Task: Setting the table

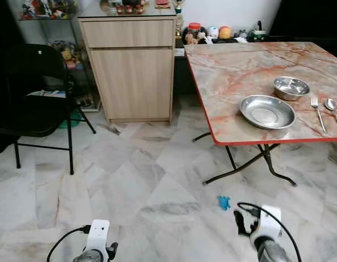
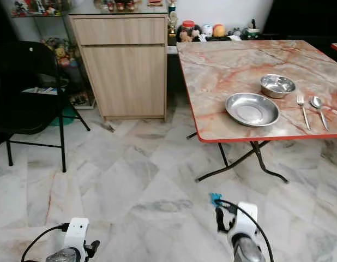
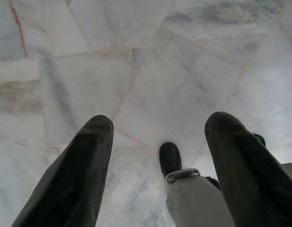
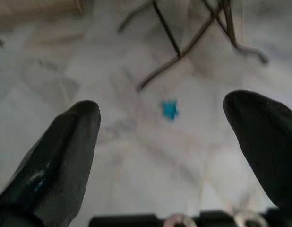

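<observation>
at the far left a black folding chair (image 1: pixel 35 93) stands on the marble floor (image 1: pixel 130 180), with a wooden cabinet (image 1: pixel 133 71) beside it against the wall. low in the head views both arms are moving: the left gripper (image 3: pixel 158 161) points at bare floor with its fingers (image 3: pixel 75 170) spread wide and holding nothing, and the right gripper (image 4: pixel 167 142) likewise has its fingers (image 4: pixel 61 151) spread and empty above a small blue scrap (image 1: pixel 223 202) on the floor. to the right, the table (image 1: pixel 234 71) carries the setting near its front edge: a steel plate (image 1: pixel 267 111) closest to the front edge, a steel bowl (image 1: pixel 291 88) just behind it, then a fork (image 1: pixel 318 113) and a spoon (image 1: pixel 332 109) side by side toward the right edge. these pieces look light, stiff and slippery; the plate and bowl are best pinched across the rim, the cutlery at mid-handle, though it lies flat and may skid.
</observation>
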You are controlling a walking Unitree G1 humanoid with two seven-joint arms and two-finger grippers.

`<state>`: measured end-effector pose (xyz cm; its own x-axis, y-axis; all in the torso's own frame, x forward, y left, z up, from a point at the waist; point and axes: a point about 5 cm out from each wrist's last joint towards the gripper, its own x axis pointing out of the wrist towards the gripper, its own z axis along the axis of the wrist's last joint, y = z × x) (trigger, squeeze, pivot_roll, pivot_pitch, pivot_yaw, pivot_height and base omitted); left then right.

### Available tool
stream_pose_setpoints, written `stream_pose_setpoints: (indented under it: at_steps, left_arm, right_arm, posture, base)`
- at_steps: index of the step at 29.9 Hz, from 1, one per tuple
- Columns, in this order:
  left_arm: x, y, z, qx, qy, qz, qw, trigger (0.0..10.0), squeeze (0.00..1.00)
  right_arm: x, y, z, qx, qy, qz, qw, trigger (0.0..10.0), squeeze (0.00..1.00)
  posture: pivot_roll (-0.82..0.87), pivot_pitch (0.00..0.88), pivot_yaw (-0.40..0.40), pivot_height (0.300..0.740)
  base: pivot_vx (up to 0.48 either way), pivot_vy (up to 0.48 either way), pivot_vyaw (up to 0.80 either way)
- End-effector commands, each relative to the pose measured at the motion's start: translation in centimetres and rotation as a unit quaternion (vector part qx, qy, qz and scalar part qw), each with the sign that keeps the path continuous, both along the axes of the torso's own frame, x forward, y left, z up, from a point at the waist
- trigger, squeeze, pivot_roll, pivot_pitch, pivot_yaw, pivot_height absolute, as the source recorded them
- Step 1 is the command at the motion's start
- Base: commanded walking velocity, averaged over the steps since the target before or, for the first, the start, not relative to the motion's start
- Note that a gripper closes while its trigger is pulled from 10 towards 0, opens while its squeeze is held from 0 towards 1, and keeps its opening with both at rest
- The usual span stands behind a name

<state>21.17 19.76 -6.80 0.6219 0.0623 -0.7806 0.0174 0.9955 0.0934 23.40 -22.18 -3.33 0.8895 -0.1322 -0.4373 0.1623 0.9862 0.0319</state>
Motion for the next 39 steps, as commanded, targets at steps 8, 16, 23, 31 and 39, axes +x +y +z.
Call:
stream_pose_setpoints:
  at_steps: [8, 16, 23, 31, 39]
  left_arm:
    - [-0.2, 0.0, -0.1, -0.001, 0.000, 0.006, 1.000, 10.0, 0.00]
    - [0.0, 0.2, 0.1, 0.002, -0.014, 0.017, 1.000, 10.0, 0.00]
    - [0.6, 0.3, 0.4, 0.010, -0.021, 0.010, 1.000, 10.0, 0.00]
    - [0.3, 0.1, 0.3, 0.011, -0.018, 0.009, 1.000, 10.0, 0.00]
    - [0.2, 0.0, 0.2, 0.013, -0.016, 0.001, 1.000, 10.0, 0.00]
  right_arm:
    - [4.9, 2.0, 8.0, -0.081, -0.237, 0.055, 0.967, 10.0, 0.00]
    - [4.4, 3.6, 13.1, -0.103, -0.346, 0.043, 0.932, 10.0, 0.00]
    - [5.1, 4.3, 14.3, -0.087, -0.344, 0.036, 0.934, 10.0, 0.00]
    - [5.8, 4.5, 15.0, -0.086, -0.335, 0.027, 0.938, 10.0, 0.00]
    - [6.1, 4.6, 15.5, -0.088, -0.332, 0.027, 0.939, 10.0, 0.00]
  posture:
    - [0.02, 0.000, -0.034, 0.740]
    - [0.02, 0.000, -0.032, 0.740]
    - [0.02, 0.000, -0.038, 0.740]
    - [0.03, 0.000, -0.050, 0.740]
    - [0.02, 0.000, -0.047, 0.740]
  base:
    - [0.000, 0.000, 0.00]
    - [0.000, 0.000, 0.00]
    - [0.000, -0.138, 0.00]
    - [0.000, -0.333, 0.00]
    - [0.000, -0.333, 0.00]
